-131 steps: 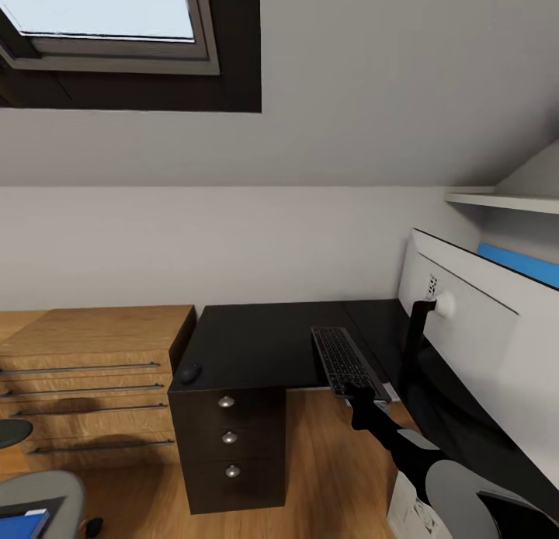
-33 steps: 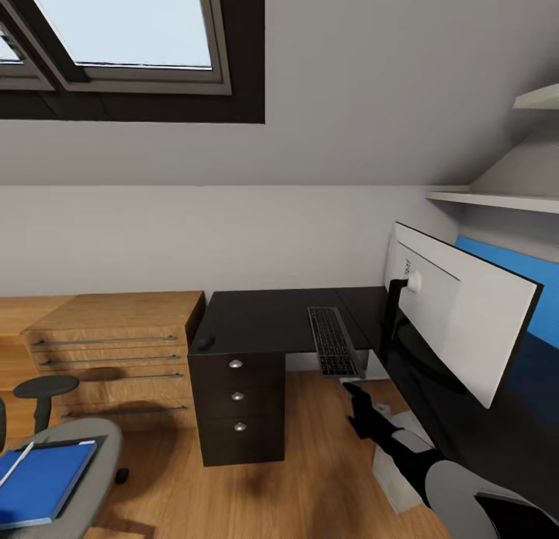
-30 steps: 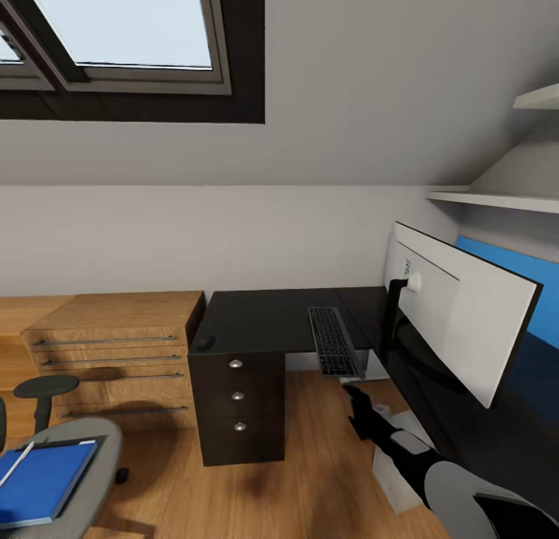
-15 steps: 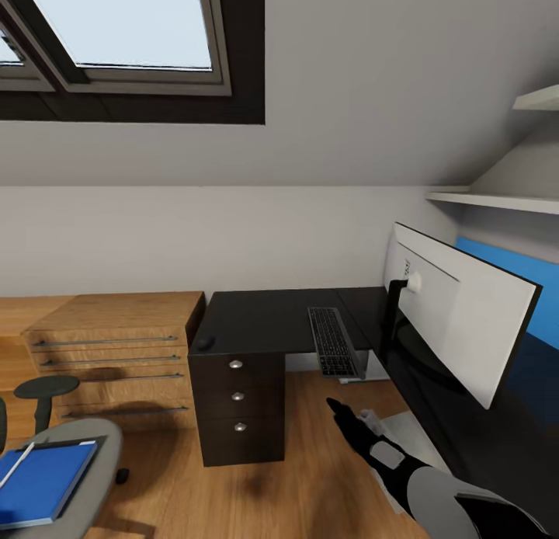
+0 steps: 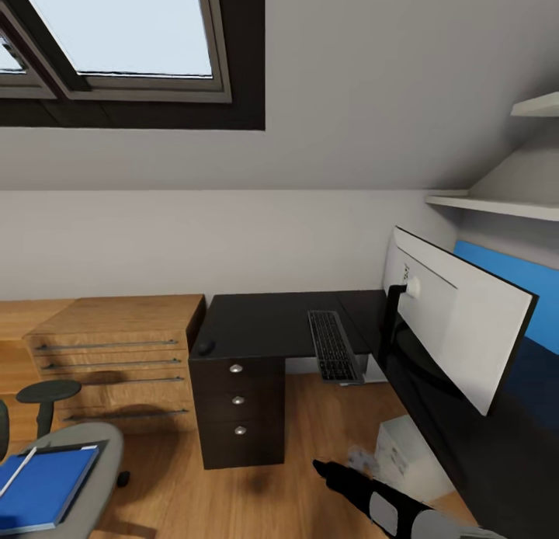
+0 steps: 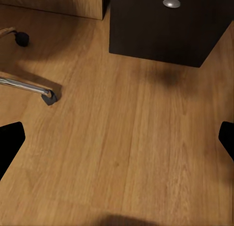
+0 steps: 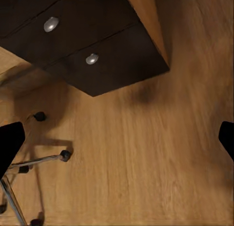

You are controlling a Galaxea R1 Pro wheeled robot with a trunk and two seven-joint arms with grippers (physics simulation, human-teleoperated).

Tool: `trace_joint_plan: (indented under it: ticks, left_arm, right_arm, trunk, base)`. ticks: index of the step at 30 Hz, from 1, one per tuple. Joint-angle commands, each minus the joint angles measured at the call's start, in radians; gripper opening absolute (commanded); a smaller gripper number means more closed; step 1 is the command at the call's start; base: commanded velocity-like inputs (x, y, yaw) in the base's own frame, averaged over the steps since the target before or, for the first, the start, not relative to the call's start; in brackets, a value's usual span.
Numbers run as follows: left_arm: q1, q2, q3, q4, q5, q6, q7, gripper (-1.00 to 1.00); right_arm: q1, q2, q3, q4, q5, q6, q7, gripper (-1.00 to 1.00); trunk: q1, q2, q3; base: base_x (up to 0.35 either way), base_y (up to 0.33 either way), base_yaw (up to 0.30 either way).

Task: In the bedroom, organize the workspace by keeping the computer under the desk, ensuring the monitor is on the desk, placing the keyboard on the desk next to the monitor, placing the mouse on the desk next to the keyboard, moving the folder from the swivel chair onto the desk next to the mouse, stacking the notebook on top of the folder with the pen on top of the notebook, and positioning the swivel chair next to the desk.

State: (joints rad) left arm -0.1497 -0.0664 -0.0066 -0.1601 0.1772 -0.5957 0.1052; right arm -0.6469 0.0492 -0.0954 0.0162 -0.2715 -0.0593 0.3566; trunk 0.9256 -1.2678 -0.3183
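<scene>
The desk (image 5: 264, 321) has a glossy black top and a black drawer unit (image 5: 239, 422). On the desk stands the monitor (image 5: 454, 314), white back towards me. The keyboard (image 5: 334, 345) lies beside it, its near end over the desk's edge. The small black mouse (image 5: 205, 347) sits at the desk's left corner. The computer (image 5: 404, 455) stands on the floor under the desk. At the lower left, the swivel chair (image 5: 97, 453) carries the blue folder (image 5: 43, 488) with the pale pen (image 5: 17, 471) on it. I cannot make out the notebook. My right gripper (image 5: 321, 467) hangs low over the floor, open (image 7: 117, 138). My left gripper (image 6: 117, 143) is open over the floor.
Low wooden shelving (image 5: 116, 352) stands left of the desk. A white shelf (image 5: 497, 205) and a blue panel (image 5: 505, 271) lie behind the monitor. The chair's chrome legs and castors (image 6: 34, 88) (image 7: 36, 161) are on the wooden floor near the drawer unit (image 6: 161, 26) (image 7: 92, 35).
My right gripper, earlier at the keyboard's near end, has left it and dropped down and back towards the floor. The camera has backed away, bringing the chair and folder into view.
</scene>
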Motion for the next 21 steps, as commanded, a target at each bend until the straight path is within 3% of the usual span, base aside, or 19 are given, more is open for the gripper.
trace_joint_plan:
  ticks: [1,4,7,13,21]
  left_arm:
    - [-0.001,-0.001,-0.001,0.001,0.002,-0.003,0.004,1.0]
    - [-0.001,-0.001,-0.001,0.001,0.002,-0.003,0.004,1.0]
    - [-0.001,-0.002,-0.001,0.001,0.002,-0.003,0.005,1.0]
    - [0.0,-0.002,-0.001,0.001,0.002,-0.002,0.006,1.0]
    - [-0.001,-0.002,0.0,0.001,0.004,-0.002,0.008,1.0]
  right_arm:
    - [0.007,0.0,-0.008,0.002,0.025,-0.018,-0.007,1.0]
    - [0.032,0.001,-0.007,0.003,0.077,-0.07,-0.055,1.0]
    - [0.066,0.001,-0.006,0.004,0.103,-0.117,-0.119,1.0]
    - [0.121,-0.004,-0.007,0.004,0.122,-0.163,-0.217,1.0]
    - [0.175,-0.018,-0.006,0.004,0.131,-0.18,-0.255,1.0]
  trunk:
    - [-0.004,0.007,0.002]
    - [-0.015,0.028,0.011]
    - [-0.027,0.049,0.021]
    - [-0.05,0.091,0.04]
    - [-0.081,0.147,0.065]
  base:
    - [0.0,0.0,0.0]
    - [0.0,0.0,0.0]
    - [0.0,0.0,0.0]
    - [0.0,0.0,0.0]
    - [0.0,0.0,0.0]
